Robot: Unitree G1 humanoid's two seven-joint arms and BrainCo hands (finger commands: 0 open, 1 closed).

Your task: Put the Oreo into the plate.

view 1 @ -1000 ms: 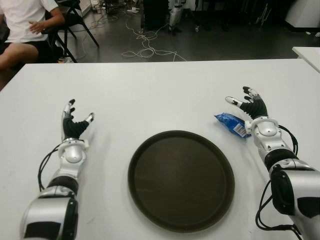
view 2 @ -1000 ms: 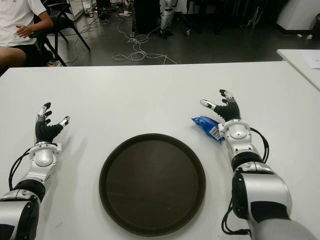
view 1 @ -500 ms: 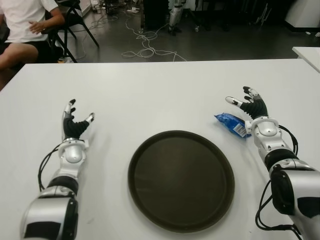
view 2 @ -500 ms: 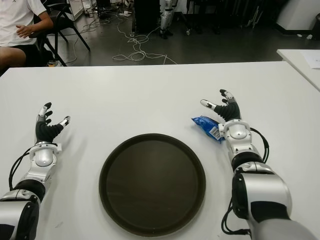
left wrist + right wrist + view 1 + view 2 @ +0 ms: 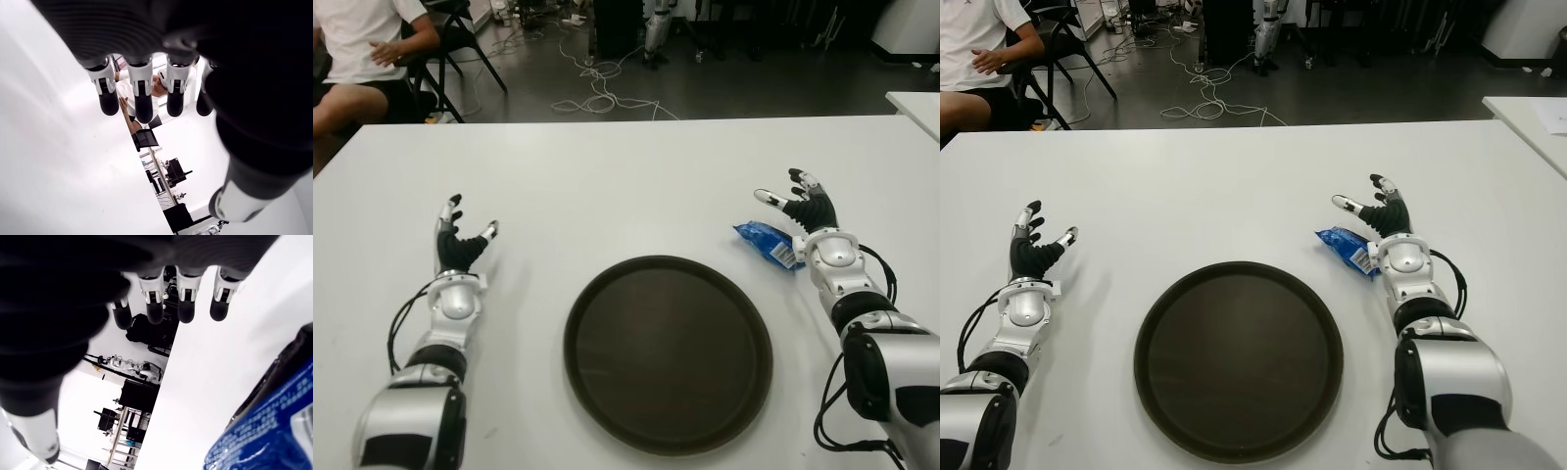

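The blue Oreo packet (image 5: 766, 242) lies flat on the white table (image 5: 626, 176), just off the upper right rim of the round dark plate (image 5: 668, 351). My right hand (image 5: 803, 205) is beside the packet on its right, fingers spread and holding nothing. The right wrist view shows the packet (image 5: 274, 431) close under the palm, with the fingertips (image 5: 186, 308) extended past it. My left hand (image 5: 457, 240) shows far to the left of the plate, fingers spread and empty. Nothing lies in the plate.
A seated person (image 5: 362, 54) in a white shirt is beyond the table's far left corner. Chairs and cables (image 5: 597, 93) lie on the floor behind the table. Another white table (image 5: 915, 103) shows at the right edge.
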